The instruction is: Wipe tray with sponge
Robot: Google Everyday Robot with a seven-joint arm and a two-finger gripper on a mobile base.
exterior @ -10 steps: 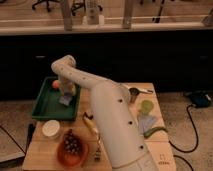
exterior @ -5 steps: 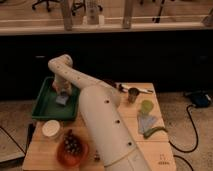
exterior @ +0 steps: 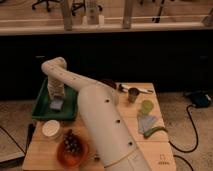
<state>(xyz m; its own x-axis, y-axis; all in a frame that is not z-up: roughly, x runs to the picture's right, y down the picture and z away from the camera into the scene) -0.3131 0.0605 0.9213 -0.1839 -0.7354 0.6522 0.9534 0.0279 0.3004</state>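
The wooden tabletop (exterior: 152, 147) carries everything. The white arm (exterior: 100, 117) crosses it from the near edge to the far left. There the tray (exterior: 40, 107) lies at the tabletop's left edge. The pincer (exterior: 56, 93) points down into the tray, right above the sponge (exterior: 56, 105). The sponge lies flat on the tray floor, long side roughly across the view. I cannot tell whether the pincer grips it.

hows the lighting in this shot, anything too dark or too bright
camera view: the white arm is brightest; the panel behind the table is almost black; the tray is dim, with the tool over the sponge inside it.
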